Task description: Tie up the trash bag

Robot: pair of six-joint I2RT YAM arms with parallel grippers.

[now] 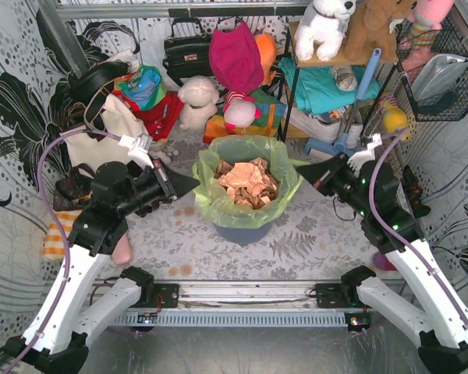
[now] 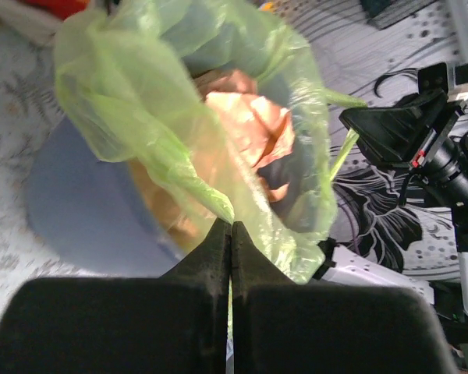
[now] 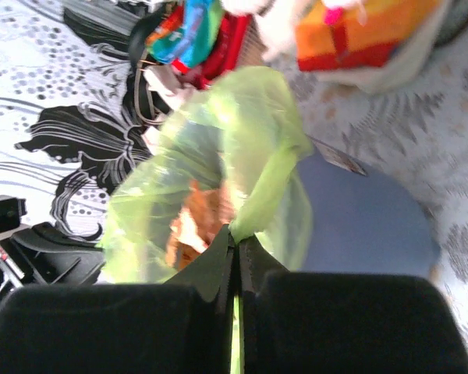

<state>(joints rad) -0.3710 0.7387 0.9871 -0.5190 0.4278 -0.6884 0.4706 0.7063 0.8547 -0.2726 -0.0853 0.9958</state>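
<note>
The trash bag (image 1: 247, 176) is thin light-green film lining a blue-grey round bin (image 1: 242, 233) at the table's middle, with crumpled orange-tan paper (image 1: 248, 183) inside. My left gripper (image 1: 196, 184) is shut on the bag's left rim; the wrist view shows green film (image 2: 210, 191) pinched between its closed tips (image 2: 231, 227). My right gripper (image 1: 299, 172) is shut on the bag's right rim; a stretched green strip (image 3: 269, 183) runs from its closed tips (image 3: 235, 238). The bag's mouth is open between the two grippers.
Behind the bin stand bags, soft toys (image 1: 196, 101), a black handbag (image 1: 186, 51) and a shelf rack (image 1: 339, 86) with a blue-handled tool. A wire basket (image 1: 441, 78) hangs at the right. A striped cloth (image 1: 56, 234) lies at the left edge.
</note>
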